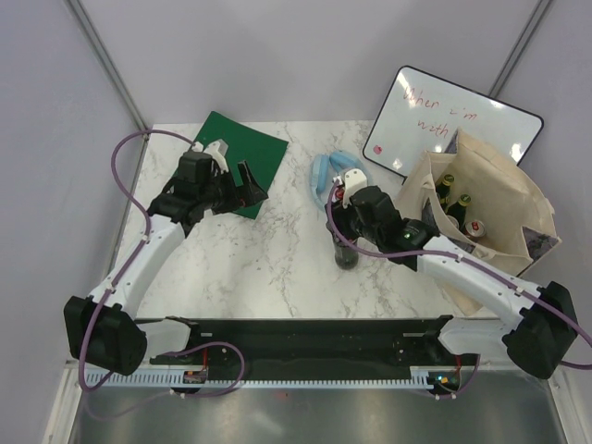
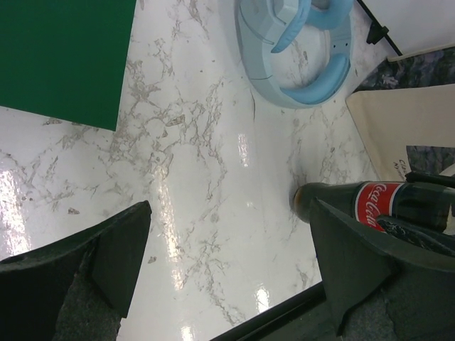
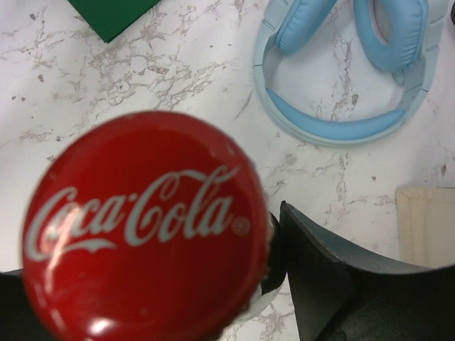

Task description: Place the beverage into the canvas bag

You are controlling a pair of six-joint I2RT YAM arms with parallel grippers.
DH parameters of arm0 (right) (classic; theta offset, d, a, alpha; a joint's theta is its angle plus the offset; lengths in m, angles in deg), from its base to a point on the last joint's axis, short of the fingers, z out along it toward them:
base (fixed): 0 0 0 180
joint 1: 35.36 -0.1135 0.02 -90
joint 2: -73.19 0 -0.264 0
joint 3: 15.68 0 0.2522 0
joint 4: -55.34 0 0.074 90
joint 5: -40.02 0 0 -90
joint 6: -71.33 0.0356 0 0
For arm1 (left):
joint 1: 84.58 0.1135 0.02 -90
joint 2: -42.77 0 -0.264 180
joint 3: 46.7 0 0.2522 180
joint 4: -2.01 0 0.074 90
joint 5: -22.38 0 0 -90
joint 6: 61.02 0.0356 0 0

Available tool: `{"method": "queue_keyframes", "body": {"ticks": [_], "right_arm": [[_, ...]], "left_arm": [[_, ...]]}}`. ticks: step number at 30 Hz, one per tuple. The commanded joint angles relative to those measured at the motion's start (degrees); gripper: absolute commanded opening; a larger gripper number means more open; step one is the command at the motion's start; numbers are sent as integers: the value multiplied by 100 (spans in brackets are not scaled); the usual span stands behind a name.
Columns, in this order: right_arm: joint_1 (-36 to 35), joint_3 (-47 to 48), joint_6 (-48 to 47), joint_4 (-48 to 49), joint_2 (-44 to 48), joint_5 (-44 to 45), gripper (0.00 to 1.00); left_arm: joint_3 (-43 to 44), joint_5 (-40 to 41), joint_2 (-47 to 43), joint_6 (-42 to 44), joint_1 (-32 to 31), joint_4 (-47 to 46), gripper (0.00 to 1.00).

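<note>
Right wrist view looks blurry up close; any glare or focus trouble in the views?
Right wrist: the Coca-Cola bottle sits close under the lens, its cap soft; the blue headphones behind are sharper. Left wrist: glare streaks on the marble table. Top external: even light, faint shadows.

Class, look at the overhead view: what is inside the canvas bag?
Inside the canvas bag stand a dark bottle, another dark bottle and a red-capped bottle. Only their tops show; the bag's walls hide their lower parts and the bottom.
</note>
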Motion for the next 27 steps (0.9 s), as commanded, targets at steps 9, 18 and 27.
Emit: {"method": "queue_keyframes", "body": {"ticks": [9,18,27], "right_arm": [[13,2120,-3,-692,268,1235,0],[566,4087,-170,-1758,83,1939,0],[1287,5424,-556,-1925,-215,2230,0]], "left_arm": [[-151,-378,-157,67,1,-134,99],[-142,-422,-218,129,10,-134,99],[-221,-413,-253,181,10,-134,99]]}}
